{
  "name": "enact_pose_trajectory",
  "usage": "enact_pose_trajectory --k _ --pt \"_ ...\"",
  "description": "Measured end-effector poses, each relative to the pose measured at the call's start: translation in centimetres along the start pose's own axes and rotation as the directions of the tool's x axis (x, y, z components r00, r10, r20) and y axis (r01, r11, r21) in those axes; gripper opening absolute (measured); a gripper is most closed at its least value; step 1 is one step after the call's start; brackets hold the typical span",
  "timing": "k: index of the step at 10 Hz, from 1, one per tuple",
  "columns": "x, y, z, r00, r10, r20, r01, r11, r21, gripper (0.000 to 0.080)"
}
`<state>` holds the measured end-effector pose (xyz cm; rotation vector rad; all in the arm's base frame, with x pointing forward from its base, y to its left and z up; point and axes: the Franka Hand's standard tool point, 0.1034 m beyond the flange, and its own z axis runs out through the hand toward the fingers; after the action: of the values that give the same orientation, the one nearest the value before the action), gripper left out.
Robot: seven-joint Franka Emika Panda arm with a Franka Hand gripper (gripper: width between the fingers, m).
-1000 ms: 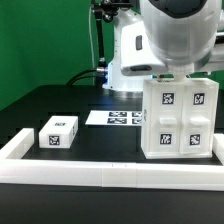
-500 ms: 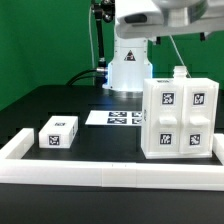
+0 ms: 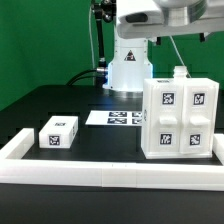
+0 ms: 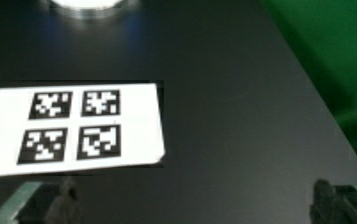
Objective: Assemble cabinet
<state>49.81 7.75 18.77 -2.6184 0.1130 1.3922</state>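
On the black worktop (image 3: 100, 145), at about three o'clock in the exterior view, the cabinet body (image 3: 180, 118) stands upright. Several panels seem already joined, though the seams are hard to read. At nine o'clock the small block (image 3: 58, 132) lies well apart, not yet fitted. The tool (image 4: 196, 203) hangs open and empty above the marker board (image 4: 77, 125).

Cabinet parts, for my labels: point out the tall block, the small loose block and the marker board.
tall block (image 3: 180, 118), exterior view, middle of tagged front.
small loose block (image 3: 57, 137), exterior view, front face.
marker board (image 4: 72, 128), wrist view, white middle between tags.
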Motion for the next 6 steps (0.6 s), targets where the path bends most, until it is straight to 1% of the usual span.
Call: enact_pose_trajectory --k 1,2,3,4,5,6 --pt "-0.2 1.2 0.3 0.998 -0.021 -0.061 0.021 1.000 0.005 0.0649" --pt "-0.5 2.6 0.7 0.986 -0.054 -0.158 0.056 0.998 0.008 0.0649" --pt "-0.5 4.4 1.3 0.974 -0.070 -0.216 0.074 0.997 0.011 0.0649" --pt "-0.1 5.0 0.8 0.956 -0.069 -0.286 0.075 0.997 0.012 0.0649" --pt "0.0 4.5 0.1 0.932 -0.078 -0.355 0.083 0.997 0.000 0.0649" --pt "0.1 4.5 0.0 0.903 -0.076 -0.422 0.080 0.997 -0.007 0.0649"
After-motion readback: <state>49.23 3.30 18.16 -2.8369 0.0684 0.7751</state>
